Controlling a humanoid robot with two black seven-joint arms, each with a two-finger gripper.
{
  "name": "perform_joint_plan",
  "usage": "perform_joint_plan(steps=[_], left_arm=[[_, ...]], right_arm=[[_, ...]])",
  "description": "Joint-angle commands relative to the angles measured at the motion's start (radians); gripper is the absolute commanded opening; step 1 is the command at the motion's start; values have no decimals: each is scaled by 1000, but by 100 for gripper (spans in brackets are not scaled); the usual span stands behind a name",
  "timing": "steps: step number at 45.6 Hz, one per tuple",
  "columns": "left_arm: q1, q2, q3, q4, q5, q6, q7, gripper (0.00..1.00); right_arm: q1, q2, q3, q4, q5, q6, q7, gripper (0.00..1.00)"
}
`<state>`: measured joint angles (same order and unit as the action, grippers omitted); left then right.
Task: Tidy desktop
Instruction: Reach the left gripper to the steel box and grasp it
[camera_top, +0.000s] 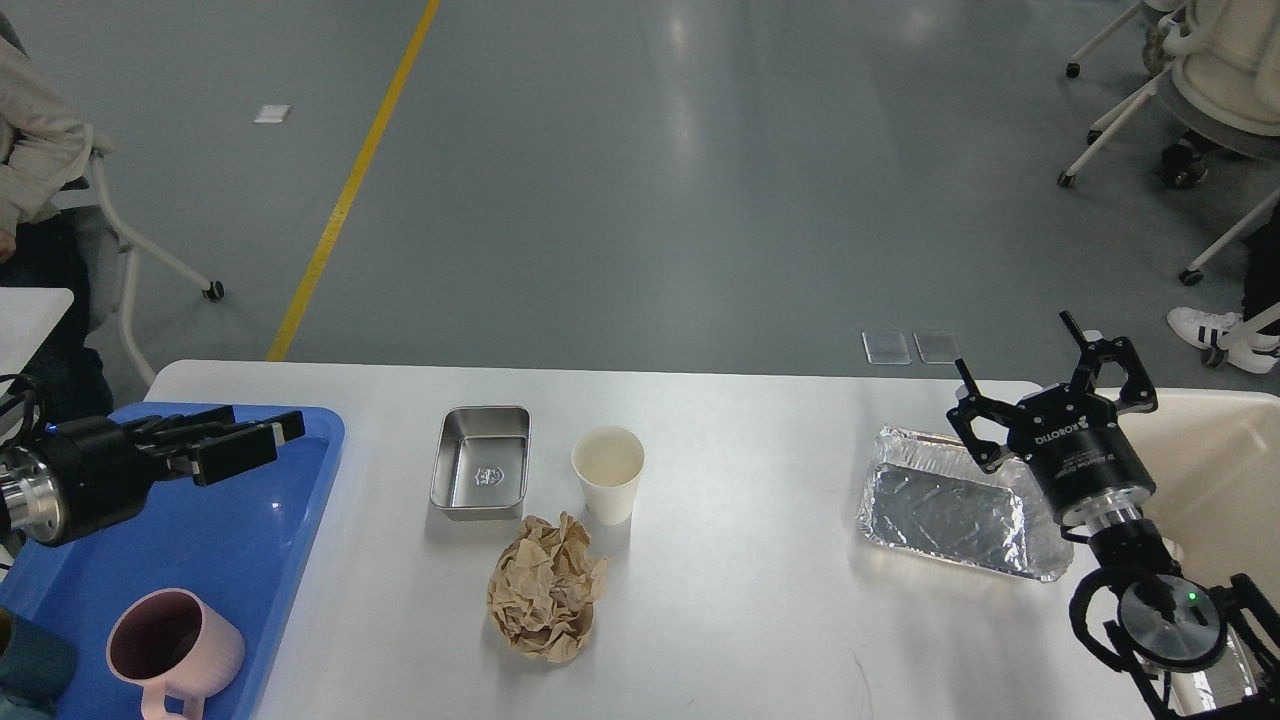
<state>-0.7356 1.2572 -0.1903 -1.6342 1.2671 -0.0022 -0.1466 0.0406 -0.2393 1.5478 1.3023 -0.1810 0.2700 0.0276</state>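
Observation:
The white desktop (760, 620) holds a steel rectangular tin (480, 472), a white paper cup (608, 472), a crumpled ball of brown paper (545, 598) and a foil tray (945, 512). My left gripper (272, 440) hovers over the far part of the blue tray (250, 560), pointing right toward the tin. Its fingers look slightly apart and hold nothing. My right gripper (1016, 348) is open and empty, fingers pointing up, just above the foil tray's far right corner.
A pink mug (170, 650) stands in the blue tray's near end. A cream bin (1225, 470) sits beyond the desktop's right edge. Chairs and seated people are at the far left and far right on the grey floor.

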Motion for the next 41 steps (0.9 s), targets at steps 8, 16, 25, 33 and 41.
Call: perform_joint_plan(steps=[8, 16, 25, 33, 41], left_arm=[[-2, -306, 8, 249, -22, -19, 21, 89], [8, -492, 11, 451, -23, -30, 38, 89], [9, -608, 9, 609, -25, -35, 36, 89], [10, -706, 6, 740, -26, -50, 32, 87], [10, -795, 8, 835, -51, -50, 35, 87]], right_arm=[[-5, -2, 2, 0, -2, 0, 0, 100], [-7, -6, 2, -1, -2, 2, 0, 100], [-10, -8, 2, -5, -2, 2, 0, 100], [-10, -3, 2, -3, -2, 2, 0, 100], [-10, -3, 3, -3, -2, 2, 0, 100]])
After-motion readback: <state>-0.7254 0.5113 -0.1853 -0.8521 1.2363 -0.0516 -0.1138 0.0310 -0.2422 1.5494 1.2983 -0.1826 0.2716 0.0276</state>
